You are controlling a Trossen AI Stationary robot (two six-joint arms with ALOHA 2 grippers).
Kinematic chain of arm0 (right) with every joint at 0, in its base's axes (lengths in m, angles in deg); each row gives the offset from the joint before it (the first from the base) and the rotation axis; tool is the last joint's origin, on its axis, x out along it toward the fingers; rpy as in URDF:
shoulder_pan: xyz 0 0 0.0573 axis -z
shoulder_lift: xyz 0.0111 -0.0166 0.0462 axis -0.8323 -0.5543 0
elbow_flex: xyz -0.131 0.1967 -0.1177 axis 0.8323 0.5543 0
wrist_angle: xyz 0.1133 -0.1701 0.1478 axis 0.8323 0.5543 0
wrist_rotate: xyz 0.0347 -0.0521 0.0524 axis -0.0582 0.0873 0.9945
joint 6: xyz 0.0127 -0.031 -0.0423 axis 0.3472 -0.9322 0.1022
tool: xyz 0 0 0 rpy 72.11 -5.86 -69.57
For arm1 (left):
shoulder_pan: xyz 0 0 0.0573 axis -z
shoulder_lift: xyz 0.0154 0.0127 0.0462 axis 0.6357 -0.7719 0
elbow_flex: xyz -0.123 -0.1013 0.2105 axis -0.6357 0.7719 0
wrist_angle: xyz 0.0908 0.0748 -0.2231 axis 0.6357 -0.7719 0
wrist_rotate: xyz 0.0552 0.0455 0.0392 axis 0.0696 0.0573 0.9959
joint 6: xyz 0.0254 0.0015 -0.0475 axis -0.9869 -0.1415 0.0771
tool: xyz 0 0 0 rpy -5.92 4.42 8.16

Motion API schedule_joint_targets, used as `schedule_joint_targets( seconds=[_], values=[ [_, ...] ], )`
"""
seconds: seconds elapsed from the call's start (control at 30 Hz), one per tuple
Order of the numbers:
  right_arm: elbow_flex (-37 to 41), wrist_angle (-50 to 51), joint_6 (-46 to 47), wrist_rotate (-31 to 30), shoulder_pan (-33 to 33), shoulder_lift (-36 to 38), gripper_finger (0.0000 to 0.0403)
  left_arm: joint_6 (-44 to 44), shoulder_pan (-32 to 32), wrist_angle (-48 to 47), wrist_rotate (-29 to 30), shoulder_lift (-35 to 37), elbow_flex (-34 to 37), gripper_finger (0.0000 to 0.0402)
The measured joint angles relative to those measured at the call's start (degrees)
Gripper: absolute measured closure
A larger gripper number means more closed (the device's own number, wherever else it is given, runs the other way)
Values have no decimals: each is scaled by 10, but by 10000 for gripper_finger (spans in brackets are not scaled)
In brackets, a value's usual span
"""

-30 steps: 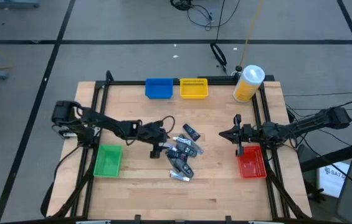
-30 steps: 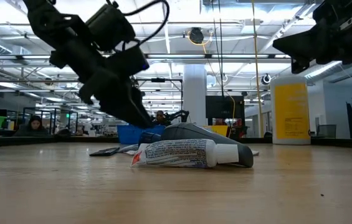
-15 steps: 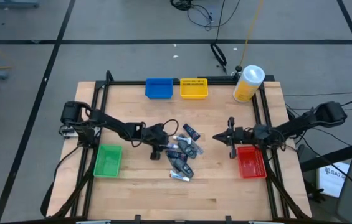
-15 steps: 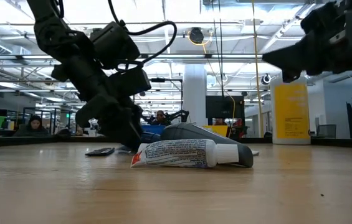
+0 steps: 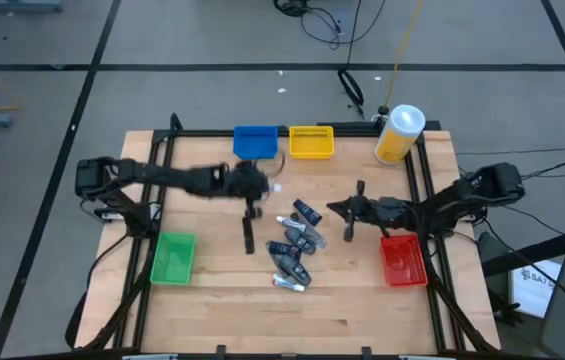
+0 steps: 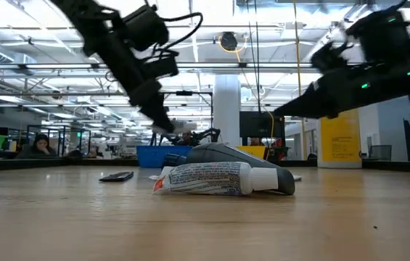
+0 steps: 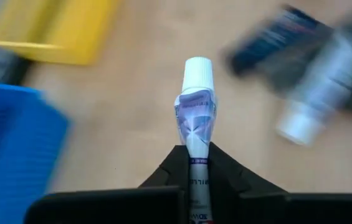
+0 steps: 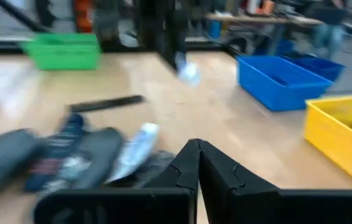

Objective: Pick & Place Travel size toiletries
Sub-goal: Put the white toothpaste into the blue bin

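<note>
toiletries, the small travel-size tubes and sachets, lie in a loose heap near the middle of the worktop, and one white-capped tube is out of the heap, pinched between the fingers of the left gripper. in the left wrist view the tube sticks straight out past the two dark fingertips, cap foremost, above bare wood. in the high view the left gripper hangs over the worktop between the heap and the blue bin at the far edge. a flat dark sachet lies apart from the heap on its left side, just below that gripper. in the low view a white tube with a white cap lies nearest, on its side, with a dark rounded piece behind it.

the right gripper has its fingers pressed together with nothing between them, and it points at the heap from the right, held above the wood. behind it the red bin sits by the right edge. the yellow bin stands beside the blue one at the far edge, the yellow canister with white lid is in the far right corner, and the green bin sits near the left edge.
</note>
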Motion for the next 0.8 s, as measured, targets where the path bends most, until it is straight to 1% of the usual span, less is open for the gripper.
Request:
schedule_joint_targets(
  seconds=[0.13, 0.27, 0.37, 0.47, 0.6, 0.8],
  values=[
    [-28, -5, 0, 0, 41, -41, 403, -44, -92, -105, 1, -20, -99, 379],
    [-49, -4, 0, 1, 66, -62, 403, -117, -172, -161, 10, -67, -169, 394],
    [-60, -4, -9, 2, 74, -61, 403, -179, -226, -165, 9, -99, -199, 390],
    [-62, -11, -25, 2, 78, -57, 403, -235, -264, -162, 1, -135, -211, 371],
    [-63, -30, -32, 13, 84, -57, 403, -285, -286, -152, -10, -183, -222, 354],
    [-63, -38, -20, 31, 93, -57, 403, -318, -288, -131, -6, -230, -222, 352]
  ],
)
